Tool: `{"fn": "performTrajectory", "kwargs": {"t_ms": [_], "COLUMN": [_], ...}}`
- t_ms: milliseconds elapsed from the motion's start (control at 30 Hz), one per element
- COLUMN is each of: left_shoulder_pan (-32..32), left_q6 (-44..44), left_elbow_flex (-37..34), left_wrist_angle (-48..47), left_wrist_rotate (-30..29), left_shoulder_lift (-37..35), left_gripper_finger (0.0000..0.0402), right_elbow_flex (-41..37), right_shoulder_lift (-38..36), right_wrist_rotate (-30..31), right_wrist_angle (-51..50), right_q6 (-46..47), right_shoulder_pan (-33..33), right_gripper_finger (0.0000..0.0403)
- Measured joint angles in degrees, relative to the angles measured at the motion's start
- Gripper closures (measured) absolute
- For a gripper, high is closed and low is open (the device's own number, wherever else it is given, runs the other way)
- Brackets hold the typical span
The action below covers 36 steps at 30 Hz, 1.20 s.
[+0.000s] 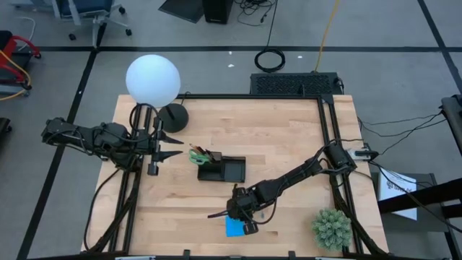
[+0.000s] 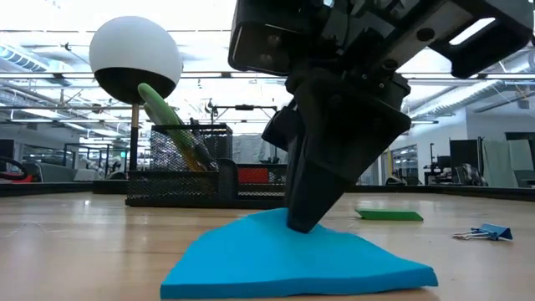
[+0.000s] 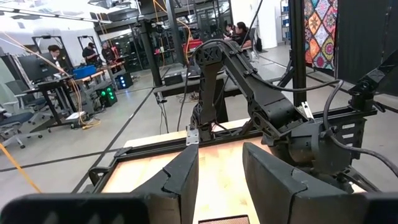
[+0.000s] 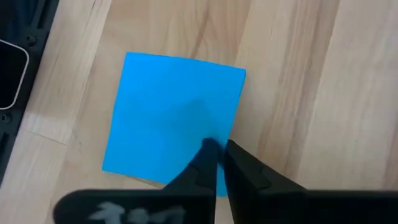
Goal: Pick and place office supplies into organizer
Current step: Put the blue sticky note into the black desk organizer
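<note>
- The blue sticky-note pad (image 4: 174,118) lies flat on the wooden table (image 1: 281,144), near its front edge, apart from the black organizer (image 1: 222,170).
- The right hand (image 4: 221,163) points down on the pad, fingers pressed together, tips touching its surface.
- The left hand (image 1: 173,148) hovers beside the lamp base (image 1: 173,115), fingers spread, holding nothing.

Overhead camera looks straight down on the whole counter (image 1: 274,137), low camera sits level and close at the blue sticky-note pad (image 2: 292,255), also filling the right wrist view.
</note>
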Motion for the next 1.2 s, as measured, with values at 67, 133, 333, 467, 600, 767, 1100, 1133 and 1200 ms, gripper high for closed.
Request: {"fn": "performTrajectory", "kwargs": {"t_ms": [67,133,333,467,600,767,1100,1133,1200], "left_shoulder_pan": [0.0,0.0,0.0,0.0,0.0,0.0,0.0,0.0,0.0], "left_q6": [0.0,0.0,-0.1,0.0,0.0,0.0,0.1,0.0,0.0], "left_elbow_flex": [0.0,0.0,0.0,0.0,0.0,0.0,0.0,0.0,0.0], "left_wrist_angle": [0.0,0.0,0.0,0.0,0.0,0.0,-0.1,-0.2,-0.2], "left_wrist_rotate": [0.0,0.0,0.0,0.0,-0.5,-0.9,-0.9,-0.9,-0.9], "left_shoulder_lift": [0.0,0.0,0.0,0.0,0.0,0.0,0.0,0.0,0.0], "left_gripper_finger": [0.027,0.027,0.027,0.027,0.027,0.027,0.027,0.027,0.027], "right_elbow_flex": [0.0,0.0,0.0,-0.1,-0.1,-0.1,0.0,0.0,0.0], "right_shoulder_lift": [0.0,0.0,-0.9,-2.9,-4.8,-6.2,-6.6,-6.6,-6.6], "right_wrist_rotate": [-0.2,-0.7,-0.6,-0.2,-0.1,-0.2,-0.3,-0.3,-0.3], "right_wrist_angle": [0.0,0.0,-0.5,-0.6,-0.2,0.4,4.7,5.7,7.1], "right_q6": [-0.4,-0.6,-2.4,-3.7,-3.9,-3.9,-1.9,-1.7,-1.4], "right_shoulder_pan": [-0.2,-0.3,-0.8,-1.7,-3.1,-4.7,-7.2,-7.2,-7.3], "right_gripper_finger": [0.04,0.04,0.0402,0.0403,0.0403,0.0402,0.0402,0.0402,0.0402]}}
